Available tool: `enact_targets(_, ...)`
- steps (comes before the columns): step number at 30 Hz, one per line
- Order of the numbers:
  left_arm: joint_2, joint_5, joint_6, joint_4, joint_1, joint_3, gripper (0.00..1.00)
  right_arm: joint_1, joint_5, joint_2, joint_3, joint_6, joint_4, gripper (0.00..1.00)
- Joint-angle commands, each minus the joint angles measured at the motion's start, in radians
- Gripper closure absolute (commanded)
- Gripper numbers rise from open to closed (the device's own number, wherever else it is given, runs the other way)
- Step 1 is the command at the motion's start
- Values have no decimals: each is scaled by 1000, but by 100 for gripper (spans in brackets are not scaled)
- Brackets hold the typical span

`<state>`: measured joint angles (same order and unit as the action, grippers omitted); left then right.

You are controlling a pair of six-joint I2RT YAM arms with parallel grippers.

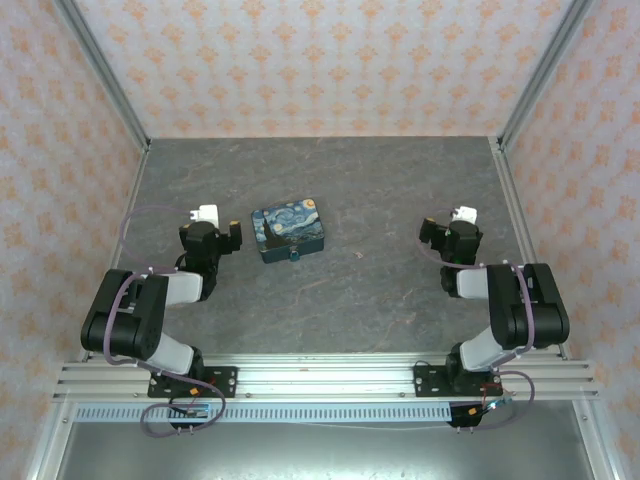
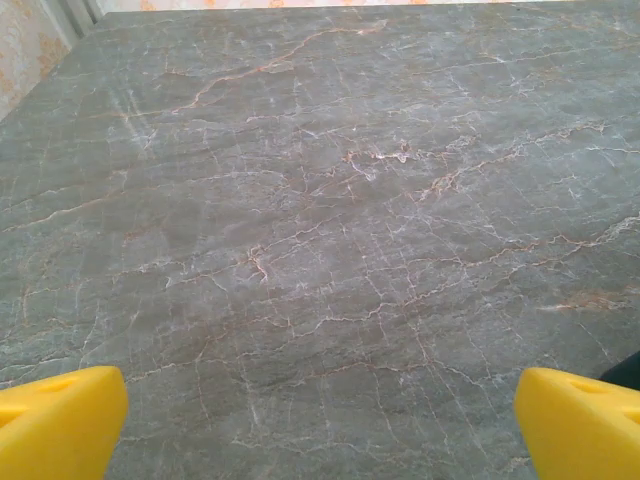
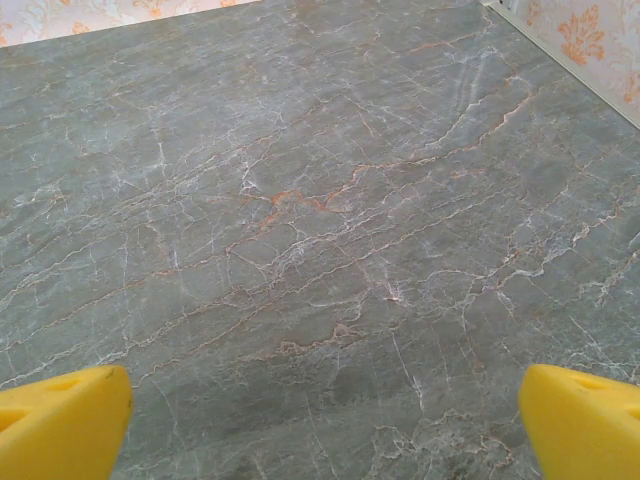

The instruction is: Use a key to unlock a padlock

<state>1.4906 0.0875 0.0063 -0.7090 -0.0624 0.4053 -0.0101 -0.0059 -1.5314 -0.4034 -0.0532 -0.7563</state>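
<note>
A tiny blue-green padlock (image 1: pixel 295 257) hangs at the near edge of a painted night-sky tin box (image 1: pixel 288 230) in the middle of the table. The key is out of view. My left gripper (image 1: pixel 210 234) rests just left of the box, a short gap away. Its yellow fingertips (image 2: pixel 60 420) stand far apart over bare table, so the left gripper (image 2: pixel 320 430) is open and holds nothing. My right gripper (image 1: pixel 448 238) sits well to the right of the box. It is open too, yellow fingertips (image 3: pixel 580 420) wide, the right gripper (image 3: pixel 320 430) empty.
The grey marbled table (image 1: pixel 380 200) is walled by patterned panels with metal corner posts (image 1: pixel 105 70) at the back. An aluminium rail (image 1: pixel 320 380) carries both arm bases along the near edge.
</note>
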Motion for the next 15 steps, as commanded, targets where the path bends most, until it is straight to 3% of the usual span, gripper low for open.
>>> enact_targets(1,7,28,0,-37,13,20,0,-4,20,10,-14,10,-20,1)
enact_targets(15,7,28,-2,-35,13,22,0,-4,17,8,-19,11,-17,1)
